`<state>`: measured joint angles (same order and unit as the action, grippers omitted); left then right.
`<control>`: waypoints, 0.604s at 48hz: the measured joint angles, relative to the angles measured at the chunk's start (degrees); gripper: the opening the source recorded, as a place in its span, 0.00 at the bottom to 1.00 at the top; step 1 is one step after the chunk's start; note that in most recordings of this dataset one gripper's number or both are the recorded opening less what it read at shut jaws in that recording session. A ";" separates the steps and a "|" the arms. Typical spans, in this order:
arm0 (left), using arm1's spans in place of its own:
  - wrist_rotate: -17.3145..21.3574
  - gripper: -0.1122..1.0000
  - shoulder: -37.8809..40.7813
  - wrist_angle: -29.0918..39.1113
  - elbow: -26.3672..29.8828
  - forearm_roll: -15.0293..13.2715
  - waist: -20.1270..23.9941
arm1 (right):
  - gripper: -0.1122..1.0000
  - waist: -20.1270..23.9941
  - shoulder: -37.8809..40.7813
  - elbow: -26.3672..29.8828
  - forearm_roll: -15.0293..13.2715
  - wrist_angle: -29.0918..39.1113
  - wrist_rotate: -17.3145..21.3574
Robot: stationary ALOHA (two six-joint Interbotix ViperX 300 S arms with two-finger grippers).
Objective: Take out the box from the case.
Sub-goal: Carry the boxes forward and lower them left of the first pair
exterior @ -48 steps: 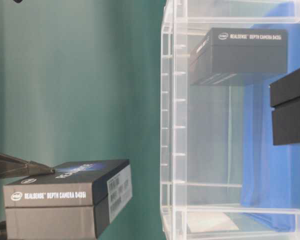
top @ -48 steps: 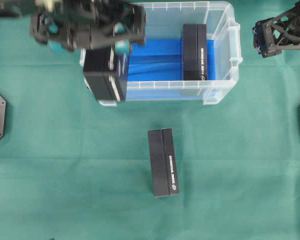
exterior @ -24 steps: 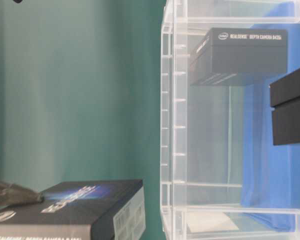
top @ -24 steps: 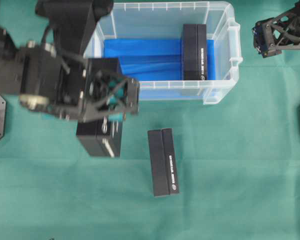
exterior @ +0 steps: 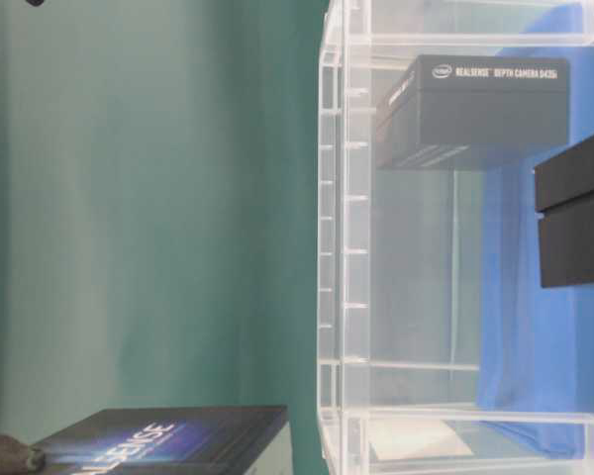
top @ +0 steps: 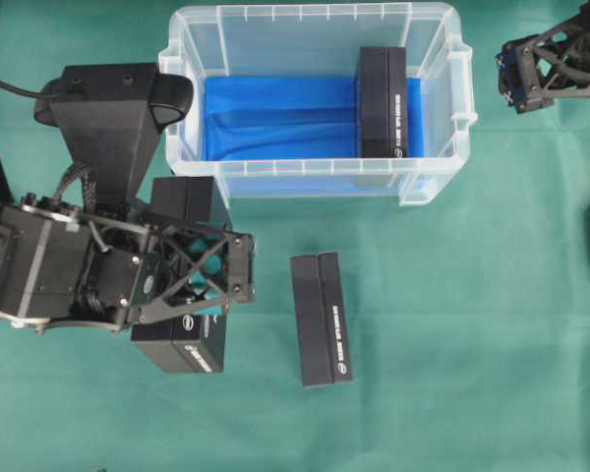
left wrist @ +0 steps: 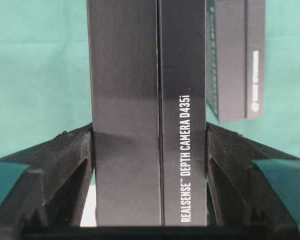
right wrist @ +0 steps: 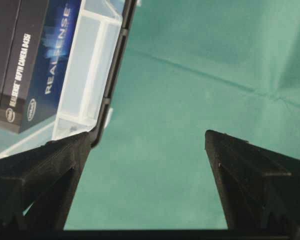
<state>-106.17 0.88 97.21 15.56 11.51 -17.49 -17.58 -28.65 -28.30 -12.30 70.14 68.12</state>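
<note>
From overhead, the left tool (top: 192, 295) covers most of the held box (top: 190, 346), so only its two ends show. At table level that box (exterior: 168, 442) is cut off by the bottom edge. The right tool (top: 551, 64) runs past the overhead picture's right edge.

Green cloth (top: 452, 324) spread over the whole table, faintly creased, evenly lit from above; no wall, floor or window visible.

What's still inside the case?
One black box stands on the blue liner at the right end of the case. Anything beneath the liner is hidden.
</note>
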 measured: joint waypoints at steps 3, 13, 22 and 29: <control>0.00 0.65 0.00 0.00 -0.26 0.26 0.00 | 0.94 0.00 0.00 0.00 0.00 0.00 0.00; -0.09 0.65 0.00 -0.26 -2.81 0.44 0.00 | 0.94 0.00 0.00 0.00 0.00 0.00 0.00; -0.18 0.65 0.00 -1.76 -6.24 0.53 0.00 | 0.94 0.00 0.00 0.00 0.00 0.00 0.00; -0.53 0.65 0.09 -5.89 -9.76 0.53 -0.09 | 0.94 0.09 0.09 0.00 0.00 0.00 0.00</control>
<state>-106.70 0.97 91.32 5.80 12.04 -17.58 -17.49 -28.56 -28.30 -12.30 70.14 68.12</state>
